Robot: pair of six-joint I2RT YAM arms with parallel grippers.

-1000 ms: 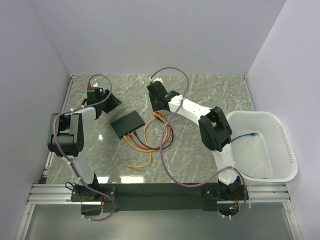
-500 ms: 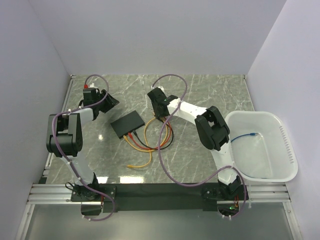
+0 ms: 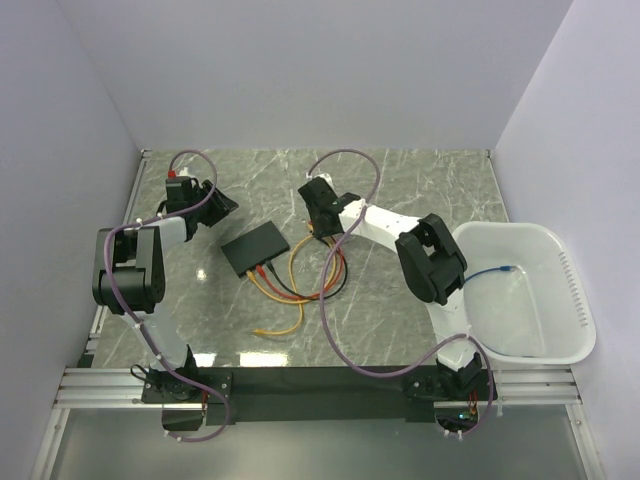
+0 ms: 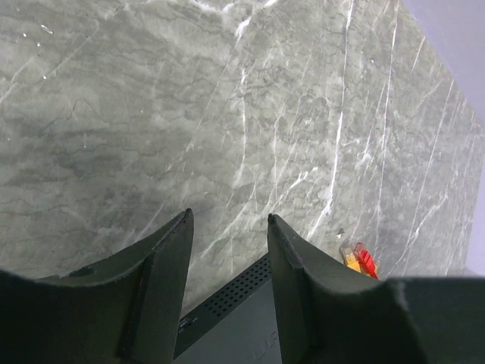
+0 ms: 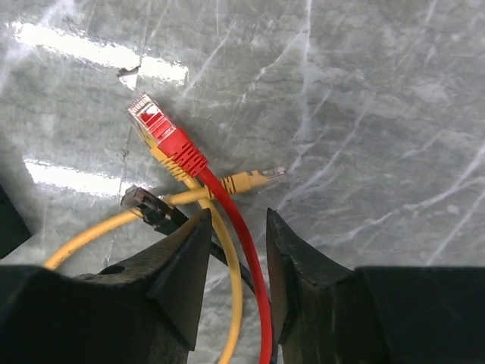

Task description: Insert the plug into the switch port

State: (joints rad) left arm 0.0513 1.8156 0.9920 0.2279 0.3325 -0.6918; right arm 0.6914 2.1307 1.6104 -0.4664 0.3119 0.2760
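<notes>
The black switch (image 3: 255, 247) lies flat on the marble table, and its perforated edge (image 4: 231, 296) shows below my left gripper (image 4: 227, 220). That gripper (image 3: 213, 205) hovers open over bare table just behind the switch and holds nothing. Yellow, red and black cables (image 3: 300, 275) run from the switch's near edge. The red plug (image 5: 154, 123) lies free on the table on top of a yellow one, with a second yellow plug (image 5: 254, 180) and a black plug (image 5: 140, 201) beside it. My right gripper (image 5: 237, 218) stands open, with the red cable (image 5: 246, 258) passing loosely between its fingers.
A white plastic bin (image 3: 575, 300) stands at the right with a blue cable (image 3: 495, 272) inside. Purple arm cables (image 3: 330, 300) loop over the table. Grey walls close off the left, back and right. A black rail (image 3: 320, 380) runs along the near edge.
My right gripper has shifted slightly over the loose plug ends and narrowed a little. The left gripper has edged slightly left and also narrowed. The switch and cables have not moved.
</notes>
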